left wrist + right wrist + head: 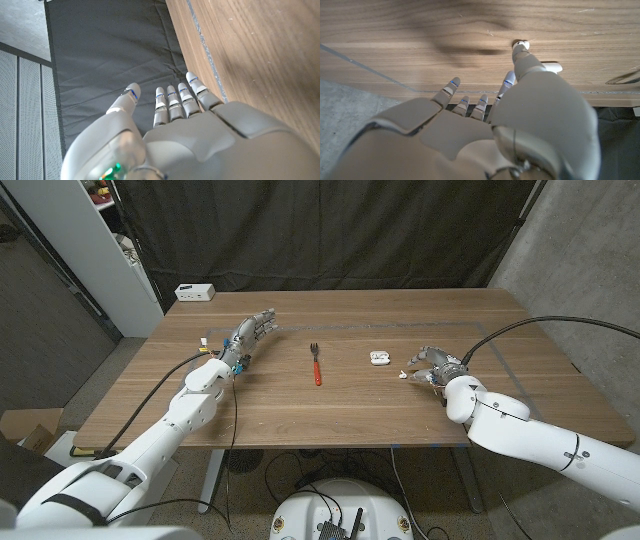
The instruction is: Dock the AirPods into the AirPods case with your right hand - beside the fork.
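Right robot hand [432, 364] spread, beside earbud [402, 374].

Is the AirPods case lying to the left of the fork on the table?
No, in the head view the AirPods case lies to the right of the fork, nearer the right hand.

I see a wooden table [330, 415] with faint tape lines [505, 360] marked on its top. Small white box [195, 292] sits at the far left corner, on the table top there. Black curtain [330, 230] hangs behind the table; I get it in the left wrist view too. White shelf unit [110, 240] stands at far left, cardboard box [30, 430] on the floor near left. Concrete wall [590, 250] on the right. Cables [290, 475] hang under the near edge.
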You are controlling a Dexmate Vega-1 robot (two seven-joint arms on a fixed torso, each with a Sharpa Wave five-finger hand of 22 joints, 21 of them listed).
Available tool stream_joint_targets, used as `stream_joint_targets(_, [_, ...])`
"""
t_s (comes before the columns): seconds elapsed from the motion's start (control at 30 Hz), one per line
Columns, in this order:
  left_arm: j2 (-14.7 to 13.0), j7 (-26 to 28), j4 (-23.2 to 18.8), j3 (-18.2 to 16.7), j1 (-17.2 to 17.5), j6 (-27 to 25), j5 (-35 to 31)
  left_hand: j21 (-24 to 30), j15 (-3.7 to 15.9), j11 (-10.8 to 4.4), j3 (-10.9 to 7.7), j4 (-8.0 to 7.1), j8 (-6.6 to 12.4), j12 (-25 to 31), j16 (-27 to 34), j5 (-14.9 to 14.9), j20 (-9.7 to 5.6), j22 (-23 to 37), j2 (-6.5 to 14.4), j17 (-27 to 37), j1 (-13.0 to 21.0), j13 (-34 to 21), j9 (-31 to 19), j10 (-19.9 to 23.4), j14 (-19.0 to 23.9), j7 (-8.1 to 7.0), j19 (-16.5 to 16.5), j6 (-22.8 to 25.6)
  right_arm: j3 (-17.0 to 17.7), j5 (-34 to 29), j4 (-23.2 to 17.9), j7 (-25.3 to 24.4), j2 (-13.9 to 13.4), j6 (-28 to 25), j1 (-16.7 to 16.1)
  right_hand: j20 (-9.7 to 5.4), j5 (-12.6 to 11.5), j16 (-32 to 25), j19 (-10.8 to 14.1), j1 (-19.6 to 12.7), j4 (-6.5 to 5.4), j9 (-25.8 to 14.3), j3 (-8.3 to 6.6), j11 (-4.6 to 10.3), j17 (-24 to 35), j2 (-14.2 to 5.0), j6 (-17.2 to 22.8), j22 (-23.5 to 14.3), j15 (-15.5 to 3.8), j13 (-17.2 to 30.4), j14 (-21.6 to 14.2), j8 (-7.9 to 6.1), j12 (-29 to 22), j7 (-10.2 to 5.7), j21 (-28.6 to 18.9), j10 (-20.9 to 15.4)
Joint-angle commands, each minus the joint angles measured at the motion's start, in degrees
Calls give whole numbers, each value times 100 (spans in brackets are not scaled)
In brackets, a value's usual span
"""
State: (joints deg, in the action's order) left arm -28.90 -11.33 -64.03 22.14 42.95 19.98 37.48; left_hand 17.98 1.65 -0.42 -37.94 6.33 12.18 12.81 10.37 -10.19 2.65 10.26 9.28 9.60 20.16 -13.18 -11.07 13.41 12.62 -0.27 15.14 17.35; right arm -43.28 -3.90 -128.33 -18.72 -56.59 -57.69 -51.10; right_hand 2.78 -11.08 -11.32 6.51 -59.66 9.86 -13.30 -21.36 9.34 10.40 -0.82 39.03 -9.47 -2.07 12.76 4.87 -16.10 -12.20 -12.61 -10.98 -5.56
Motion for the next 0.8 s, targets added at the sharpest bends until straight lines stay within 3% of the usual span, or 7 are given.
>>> stream_joint_targets(0.03, [-62,202,-300,-27,209,-38,-13,-29,24,-3,-1,9,20,38,5,-24,0,24,-1,16,39,-18,-33,46,15,20,4,53,8,-243,479,-45,273,649,-121,-61,-46,-64,67,-104,-28,-6,-45,7,1,-21,144,-9,-458,9,-94,-40,-47,-13,-13,-106])
stream_joint_targets(0.3, [-147,386,-583,-74,405,-82,-19,-35,29,-17,-1,2,18,46,7,-24,12,25,-2,17,36,-20,-36,62,24,10,9,68,92,-361,713,-22,426,855,-198,-129,-36,-113,188,-139,-61,2,-12,65,1,-26,395,-9,-527,-1,-304,-79,-93,-11,-20,-289])
stream_joint_targets(0.8, [-238,518,-817,-89,524,-227,-18,-49,31,-17,-1,-14,12,52,9,-25,23,27,-4,18,24,-23,-42,74,41,14,17,91,249,-437,740,-101,631,542,-352,-294,-6,-190,495,-181,-99,17,70,58,6,-71,858,-9,-656,-3,-741,-120,-198,-9,-43,-762])
